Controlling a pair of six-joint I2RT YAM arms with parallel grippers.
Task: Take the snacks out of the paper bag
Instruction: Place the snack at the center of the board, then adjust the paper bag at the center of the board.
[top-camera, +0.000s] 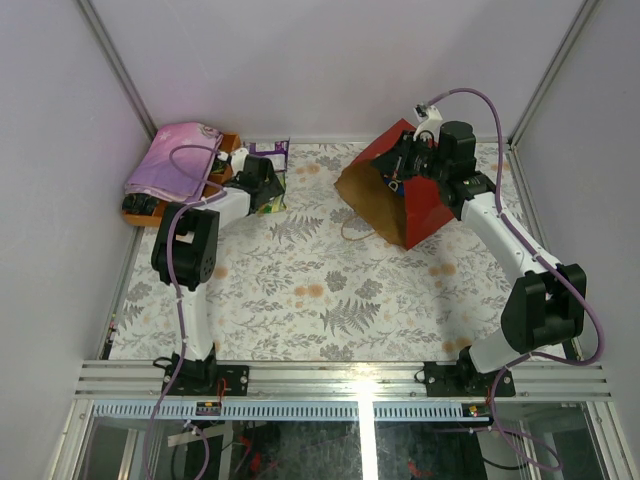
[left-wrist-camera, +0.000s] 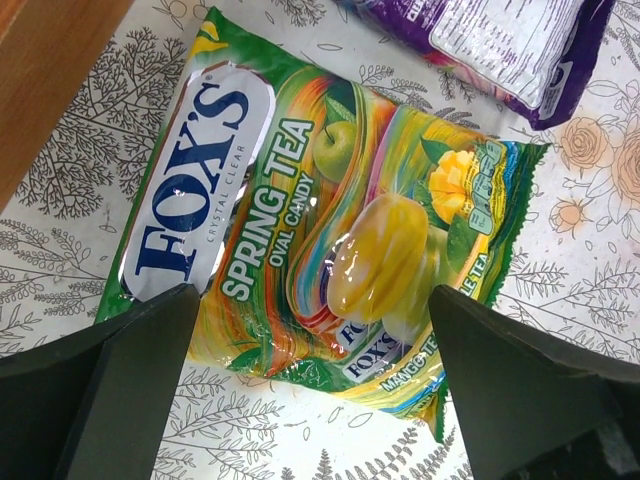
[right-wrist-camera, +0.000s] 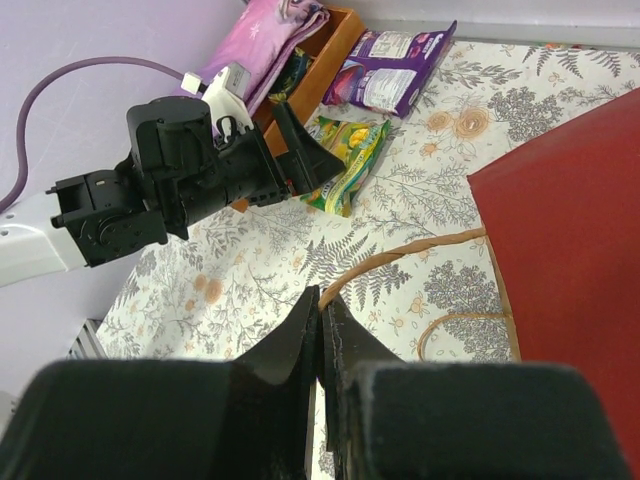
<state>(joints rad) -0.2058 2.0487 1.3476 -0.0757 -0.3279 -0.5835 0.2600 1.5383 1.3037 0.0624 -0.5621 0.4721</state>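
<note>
Candy bag (left-wrist-camera: 330, 230): glossy yellow-green, "FOX'S Spring Tea" print, flat on table (left-wrist-camera: 585, 260) beneath wide-open, empty left claw (left-wrist-camera: 310, 295). Right claw (right-wrist-camera: 321, 300) pinched shut on cord handle (right-wrist-camera: 410, 252) of red paper bag (right-wrist-camera: 570, 230).

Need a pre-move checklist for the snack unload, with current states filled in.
1. Left gripper open: ok.
2. Fox's candy bag lying free on the table under it: ok.
3. Purple pack out on the table: ok.
4. Right gripper shut: ok.
5. Cord handle pinched in its jaws: ok.
6. Paper bag emptied: cannot tell, inside hidden.
</note>
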